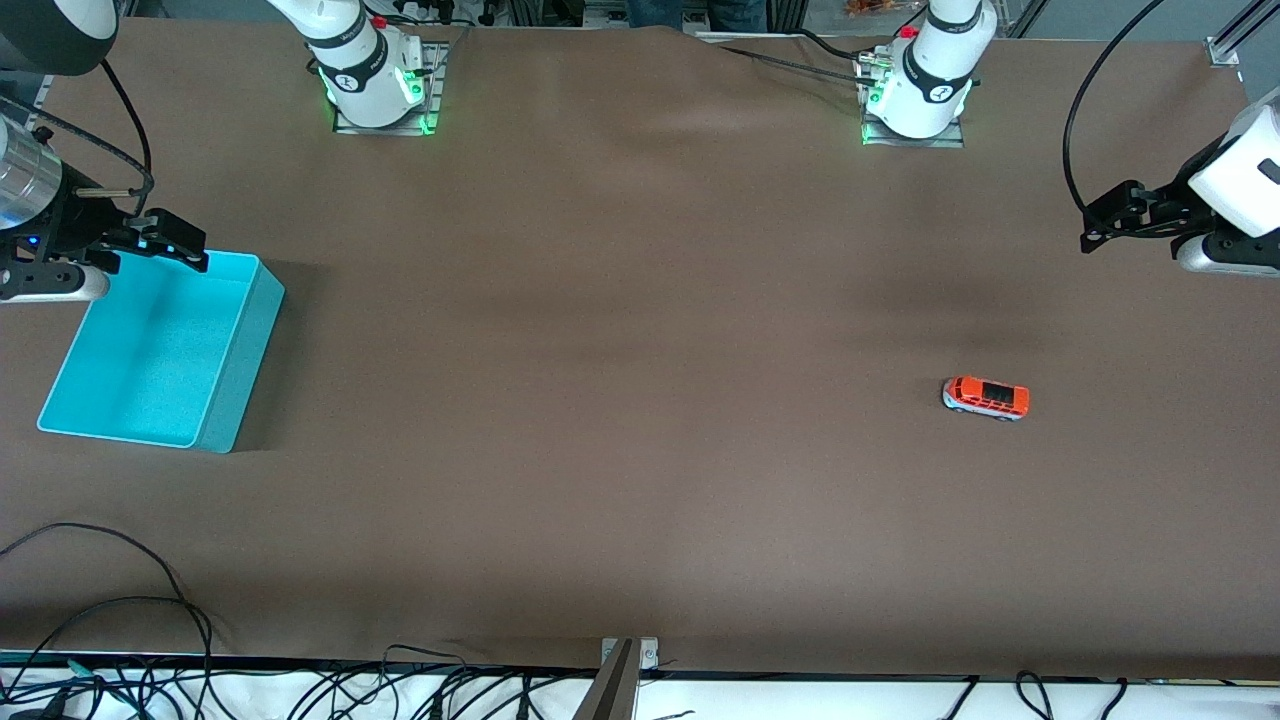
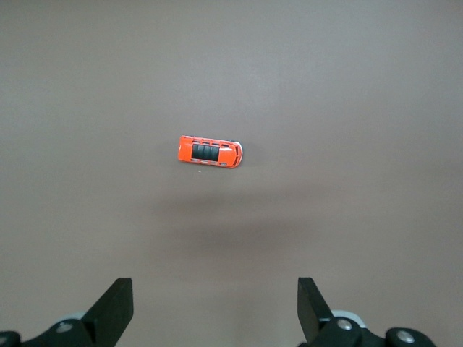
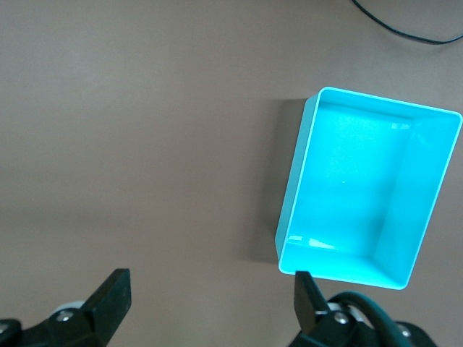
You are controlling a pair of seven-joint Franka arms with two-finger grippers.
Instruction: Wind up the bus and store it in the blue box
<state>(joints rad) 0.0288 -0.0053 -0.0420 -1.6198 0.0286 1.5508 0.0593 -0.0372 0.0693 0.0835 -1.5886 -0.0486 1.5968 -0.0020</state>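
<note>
The bus (image 1: 986,398) is a small orange toy van that stands on its wheels on the brown table, toward the left arm's end. It also shows in the left wrist view (image 2: 210,152). The blue box (image 1: 240,350) is a turquoise open-top bin at the right arm's end, and it is empty. It also shows in the right wrist view (image 3: 293,188). My left gripper (image 1: 1095,225) (image 2: 215,303) is open and empty, high over bare table, apart from the bus. My right gripper (image 1: 165,240) (image 3: 211,296) is open and empty, over the box's edge nearest the robot bases.
The two arm bases (image 1: 375,75) (image 1: 915,85) stand at the table's edge farthest from the front camera. Loose black cables (image 1: 150,600) lie along the edge nearest the front camera, at the right arm's end. A cable (image 3: 405,29) also crosses a corner of the right wrist view.
</note>
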